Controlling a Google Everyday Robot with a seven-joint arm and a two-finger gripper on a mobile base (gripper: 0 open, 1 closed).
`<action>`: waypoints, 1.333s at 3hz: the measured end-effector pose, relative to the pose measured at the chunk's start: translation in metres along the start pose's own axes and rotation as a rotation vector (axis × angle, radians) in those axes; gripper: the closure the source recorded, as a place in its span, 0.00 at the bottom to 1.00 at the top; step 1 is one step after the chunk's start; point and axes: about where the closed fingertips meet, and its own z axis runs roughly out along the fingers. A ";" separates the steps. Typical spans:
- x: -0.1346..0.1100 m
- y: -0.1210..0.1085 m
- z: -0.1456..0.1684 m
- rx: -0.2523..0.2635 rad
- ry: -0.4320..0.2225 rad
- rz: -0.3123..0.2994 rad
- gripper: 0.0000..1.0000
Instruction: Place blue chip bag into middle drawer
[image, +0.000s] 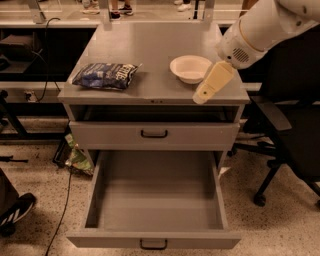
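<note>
The blue chip bag (106, 75) lies flat on the left side of the grey cabinet top (150, 45). The middle drawer (155, 200) is pulled fully out below and nothing is in it; its front with the small black handle (153, 244) is nearest me. My gripper (210, 85), cream-coloured on a white arm, hangs over the front right of the cabinet top, beside the white bowl (191, 68). It is well to the right of the bag and holds nothing that I can see.
A shallower drawer (154, 134) above the open one is shut. A black office chair (290, 130) stands close on the right. A green crumpled wrapper (76, 157) and a cable lie on the floor at left, and a shoe (14, 212) is at lower left.
</note>
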 end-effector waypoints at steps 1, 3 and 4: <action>-0.033 -0.022 0.042 -0.022 -0.050 0.006 0.00; -0.100 -0.031 0.083 -0.071 -0.135 -0.034 0.00; -0.107 -0.022 0.102 -0.105 -0.147 -0.030 0.00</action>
